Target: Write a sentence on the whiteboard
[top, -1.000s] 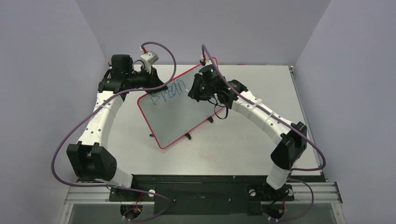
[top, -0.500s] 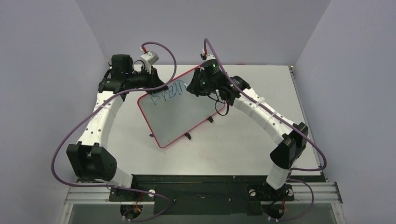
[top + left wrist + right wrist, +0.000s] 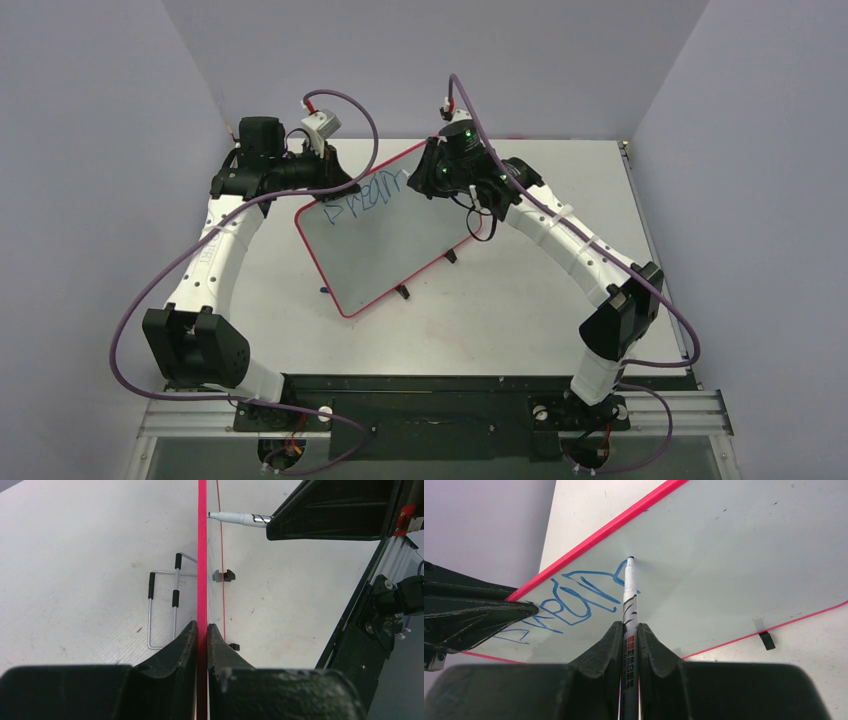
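Note:
The whiteboard (image 3: pixel 385 245) with a thin red rim stands tilted on the table. My left gripper (image 3: pixel 335 172) is shut on its upper left rim; the left wrist view shows the red rim (image 3: pixel 202 555) edge-on between my fingers (image 3: pixel 202 626). One row of blue handwriting (image 3: pixel 362 196) runs along the board's top; it also shows in the right wrist view (image 3: pixel 569 602). My right gripper (image 3: pixel 432 178) is shut on a white marker (image 3: pixel 629 605). The marker tip (image 3: pixel 630 559) is at the board just past the last letter, near the top rim. The marker also shows in the left wrist view (image 3: pixel 240 518).
Two small black clips (image 3: pixel 403 292) sit on the board's lower edge. A wire stand (image 3: pixel 165 607) lies on the table behind the board. Purple cables loop over both arms. Grey walls close in at left, back and right.
My right gripper with the marker has moved up and to the right along the board's top edge. The left gripper and the board have not moved.

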{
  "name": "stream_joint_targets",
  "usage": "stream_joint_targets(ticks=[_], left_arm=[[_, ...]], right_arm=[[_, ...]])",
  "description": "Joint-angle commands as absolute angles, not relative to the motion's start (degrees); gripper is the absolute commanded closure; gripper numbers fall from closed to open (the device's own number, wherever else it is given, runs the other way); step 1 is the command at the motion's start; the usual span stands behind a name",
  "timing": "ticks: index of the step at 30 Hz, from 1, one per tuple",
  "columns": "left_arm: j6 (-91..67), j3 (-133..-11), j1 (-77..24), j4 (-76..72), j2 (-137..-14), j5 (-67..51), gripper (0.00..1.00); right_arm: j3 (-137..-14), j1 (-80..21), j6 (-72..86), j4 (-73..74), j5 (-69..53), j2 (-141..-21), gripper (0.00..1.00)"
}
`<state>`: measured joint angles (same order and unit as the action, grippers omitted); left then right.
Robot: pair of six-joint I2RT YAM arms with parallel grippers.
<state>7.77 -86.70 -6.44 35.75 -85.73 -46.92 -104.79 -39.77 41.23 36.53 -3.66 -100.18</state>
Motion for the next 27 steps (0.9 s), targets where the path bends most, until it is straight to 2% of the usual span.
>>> stream_joint_targets(ticks=[1,8,27], left_arm=[[9.49,-87.8,-6.85,28.74,-81.63,-49.8,1.0],[9.45,-87.89,-6.79,28.32,-81.69,-49.21,1.0],[8.28,-82.11,-6.67,23.63,-79.08,-45.13,1.0]], right_arm=[[-102.98,-39.48,41.54,32.94,-3.62,-99.81,1.0],[-95.96,-39.63,42.09,30.81,-3.89,-96.92,1.0],[-89.23,-37.05,37.89,29.18,-4.46,-85.98,1.0]])
